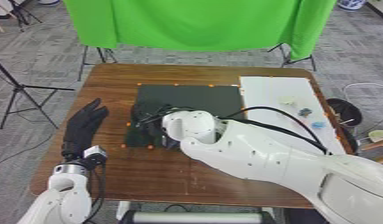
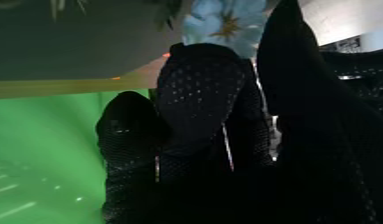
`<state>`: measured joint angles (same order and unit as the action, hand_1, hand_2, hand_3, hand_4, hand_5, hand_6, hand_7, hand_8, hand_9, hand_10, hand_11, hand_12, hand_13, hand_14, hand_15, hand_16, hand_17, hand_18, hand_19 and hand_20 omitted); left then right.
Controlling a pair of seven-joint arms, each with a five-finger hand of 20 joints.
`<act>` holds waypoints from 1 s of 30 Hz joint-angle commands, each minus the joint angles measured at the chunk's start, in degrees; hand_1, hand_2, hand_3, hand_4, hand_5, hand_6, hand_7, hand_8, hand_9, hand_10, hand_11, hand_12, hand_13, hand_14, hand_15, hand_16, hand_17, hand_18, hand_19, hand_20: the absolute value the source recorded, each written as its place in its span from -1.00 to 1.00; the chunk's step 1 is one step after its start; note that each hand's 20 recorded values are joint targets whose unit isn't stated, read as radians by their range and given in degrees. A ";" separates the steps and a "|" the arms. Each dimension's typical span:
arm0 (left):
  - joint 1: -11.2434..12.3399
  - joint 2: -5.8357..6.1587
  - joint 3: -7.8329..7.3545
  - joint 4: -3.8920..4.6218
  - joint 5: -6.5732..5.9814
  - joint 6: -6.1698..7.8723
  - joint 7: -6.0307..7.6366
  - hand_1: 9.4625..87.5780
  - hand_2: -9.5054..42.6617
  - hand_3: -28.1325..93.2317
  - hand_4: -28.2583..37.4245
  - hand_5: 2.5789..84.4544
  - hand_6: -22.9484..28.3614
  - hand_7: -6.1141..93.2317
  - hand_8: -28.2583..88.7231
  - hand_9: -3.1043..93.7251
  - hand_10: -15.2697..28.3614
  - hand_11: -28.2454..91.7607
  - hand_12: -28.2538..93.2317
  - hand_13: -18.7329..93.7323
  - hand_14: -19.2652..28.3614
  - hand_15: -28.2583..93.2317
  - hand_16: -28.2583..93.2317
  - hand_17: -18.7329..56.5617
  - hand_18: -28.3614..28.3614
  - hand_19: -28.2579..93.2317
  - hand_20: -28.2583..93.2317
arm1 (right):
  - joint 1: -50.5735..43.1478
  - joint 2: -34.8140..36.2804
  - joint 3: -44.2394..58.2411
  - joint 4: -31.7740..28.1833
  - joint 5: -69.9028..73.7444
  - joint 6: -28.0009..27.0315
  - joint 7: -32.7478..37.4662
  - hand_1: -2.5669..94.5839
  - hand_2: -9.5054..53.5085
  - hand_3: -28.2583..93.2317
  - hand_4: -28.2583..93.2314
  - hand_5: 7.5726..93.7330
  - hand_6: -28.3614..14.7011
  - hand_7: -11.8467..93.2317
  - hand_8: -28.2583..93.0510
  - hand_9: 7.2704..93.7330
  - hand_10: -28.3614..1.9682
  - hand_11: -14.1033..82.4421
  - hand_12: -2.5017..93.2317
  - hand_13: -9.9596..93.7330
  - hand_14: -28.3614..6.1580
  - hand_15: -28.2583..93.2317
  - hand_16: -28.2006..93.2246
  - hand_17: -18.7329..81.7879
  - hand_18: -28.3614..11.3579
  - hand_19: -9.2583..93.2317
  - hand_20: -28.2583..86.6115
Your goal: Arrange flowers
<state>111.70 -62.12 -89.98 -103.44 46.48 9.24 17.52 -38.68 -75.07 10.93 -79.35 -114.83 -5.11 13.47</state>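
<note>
Off the table's left edge stands a black tripod (image 1: 19,87). Above that edge of the table (image 1: 210,192) hovers the left hand (image 1: 84,124), palm and fingers stretched out straight toward the far left corner. Next, over the left part of a dark mat (image 1: 203,95) dotted with orange marks, is the right hand (image 1: 150,120); in the right wrist view its fingers (image 2: 201,77) and thumb (image 2: 298,65) close narrowly on a pale blue flower (image 2: 225,20), which sits at their tips. Thin leaves (image 2: 168,14) show near that flower. Beyond the table's far edge hangs a green cloth (image 1: 201,25). On a white board (image 1: 263,87), running from the far right corner along the right edge, lie a cream bloom (image 1: 287,100), a grey-blue bloom (image 1: 305,112) and, nearest the robot, a light blue bloom (image 1: 318,125). Just outside the right edge is a black bin (image 1: 347,112).
</note>
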 commanded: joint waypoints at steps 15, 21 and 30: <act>3.22 -0.14 -1.54 -1.62 0.56 -0.32 0.24 -0.76 -0.97 0.68 -1.00 0.03 -0.03 -0.63 -0.64 -0.01 0.29 -0.26 -0.36 -0.04 0.41 -0.37 -0.54 -0.30 0.34 -0.50 -0.26 | 13.52 17.49 6.83 -16.62 5.62 -2.34 -1.19 -0.18 -1.00 0.69 -0.75 0.07 0.55 -0.43 -0.70 0.17 0.01 -0.53 -0.59 0.94 0.57 0.33 -0.06 0.64 -0.05 1.00 0.21; 3.65 -0.41 -2.12 -1.89 0.63 -0.41 -0.02 -0.76 -0.99 0.68 -1.00 0.03 -0.03 -0.63 -0.64 -0.01 0.29 -0.26 -0.36 -0.04 0.41 -0.37 -0.54 -0.30 0.34 -0.50 -0.26 | 8.96 32.65 18.17 -25.81 6.27 -0.83 0.71 -0.20 -1.00 0.68 -0.75 0.07 0.53 -0.44 -0.70 0.18 0.02 -0.53 -0.59 0.94 0.57 0.33 -0.07 0.64 -0.06 1.00 0.20; 5.06 -1.18 -3.04 -2.37 0.56 -0.37 -0.28 -0.76 -1.00 0.68 -1.00 0.03 -0.03 -0.63 -0.64 -0.01 0.29 -0.26 -0.36 -0.04 0.41 -0.37 -0.54 -0.30 0.34 -0.50 -0.27 | -27.15 45.35 56.76 -35.11 6.41 -0.69 9.96 -0.27 -1.00 0.66 -0.76 0.08 0.48 -0.49 -0.68 0.21 -0.07 -0.53 -0.59 0.94 0.56 0.33 -0.06 0.63 -0.08 1.00 0.22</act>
<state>115.09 -62.26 -92.35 -105.28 46.80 9.21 17.49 -37.92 -42.65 41.14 -112.61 -107.75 -7.60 16.63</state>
